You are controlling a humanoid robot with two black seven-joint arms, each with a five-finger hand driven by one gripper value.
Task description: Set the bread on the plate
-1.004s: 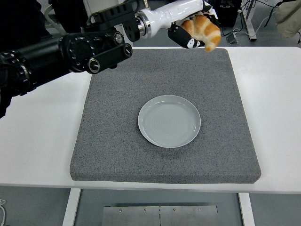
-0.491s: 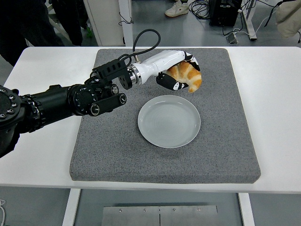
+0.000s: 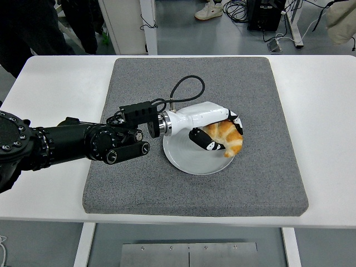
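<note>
One croissant: the only bread in view, the croissant (image 3: 227, 137) is golden and curved, held low over the right half of the plate; whether its underside touches the plate cannot be told.
One plate: the pale grey plate (image 3: 186, 158) sits near the middle of the grey mat (image 3: 139, 183), with its left and near parts bare.
One working hand: the left hand (image 3: 214, 133), white-shelled with black fingers, reaches in from the left over the plate.
Fingers: curled around the croissant, one black finger (image 3: 210, 146) under its near side and others over its top, so the grip is not yet let go.
Other arm: the right arm is not in view.
Done so far: by the look of it, the carrying is nearly finished, since the bread is low over the plate's right rim.
Left to do: I judge that the bread must settle inside the rim, the fingers open and the hand draw clear, leaving the croissant lying on the plate alone.
Risk: the croissant is held over the plate's right rim, so a careless release could tip its tail over the edge.
One table: the white table (image 3: 50, 167) carries the mat and nothing else that shows.
</note>
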